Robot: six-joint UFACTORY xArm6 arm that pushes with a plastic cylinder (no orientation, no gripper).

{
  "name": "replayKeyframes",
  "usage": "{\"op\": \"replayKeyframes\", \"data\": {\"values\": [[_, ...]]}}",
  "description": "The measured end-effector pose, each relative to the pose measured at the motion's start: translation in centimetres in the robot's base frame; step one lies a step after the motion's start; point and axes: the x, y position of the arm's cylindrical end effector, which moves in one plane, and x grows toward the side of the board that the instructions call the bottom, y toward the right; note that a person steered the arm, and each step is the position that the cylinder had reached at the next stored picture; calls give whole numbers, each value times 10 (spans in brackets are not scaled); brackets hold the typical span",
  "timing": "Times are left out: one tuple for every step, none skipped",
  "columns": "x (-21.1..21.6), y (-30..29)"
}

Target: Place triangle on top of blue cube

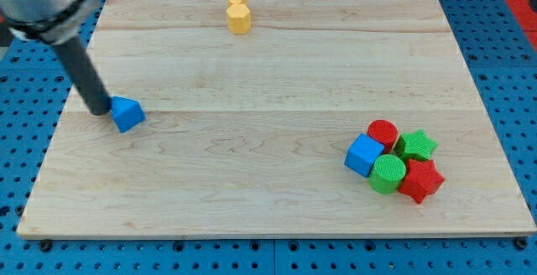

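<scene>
Blue triangle [127,114] sits far left, our tip [101,110] touching its left side; we should push steadily rightward toward the blue cube [364,154], correcting drift early.

A single camera view looks down at a slant from above the near long edge of the wooden board [277,82], facing toward 12 o'clock. It stands far enough back to take in the whole board, with blue pegboard [503,23] showing around every side. The far edge appears shorter than the near edge, so the sightline is oblique, not vertical. The arm's rod enters from 10 o'clock, its upper part cropped by the frame
</scene>
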Motion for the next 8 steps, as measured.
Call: {"op": "replayKeyframes", "data": {"values": [[1,53],[8,86],[44,102],[66,114],[66,154],[61,124],[58,137],[21,168]]}}
